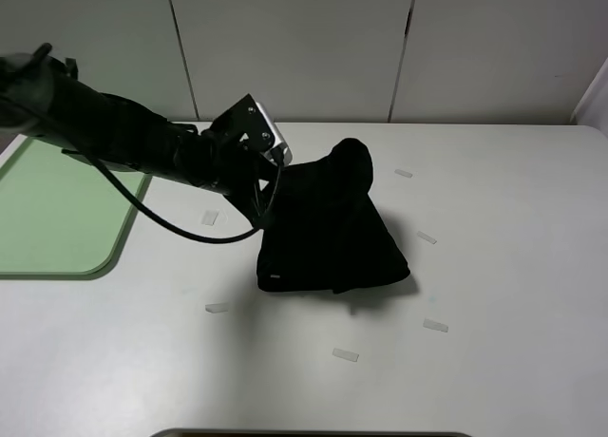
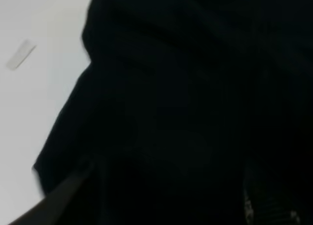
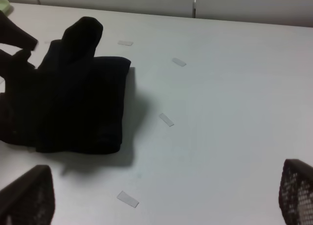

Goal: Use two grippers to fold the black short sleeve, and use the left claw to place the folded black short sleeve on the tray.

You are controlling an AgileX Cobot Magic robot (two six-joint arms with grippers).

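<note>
The folded black short sleeve [image 1: 328, 228] is bunched on the white table, its far end humped upward. My left claw [image 1: 269, 183], on a long black arm with a white box at the wrist, is part open over the shirt's left side, not gripping it. Black cloth [image 2: 186, 107] fills the left wrist view and hides the jaws. In the right wrist view the shirt [image 3: 73, 98] lies far off to one side, and my right gripper [image 3: 161, 205] stands wide open over bare table, holding nothing. The light-green tray [image 1: 57, 218] lies at the left edge, beside the left arm.
Several small tape strips [image 1: 427, 237] dot the table around the shirt, one [image 1: 210, 218] under the arm's cable. A dark edge [image 1: 313, 433] shows at the table's front. A grey panelled wall [image 1: 304, 38] runs behind the table.
</note>
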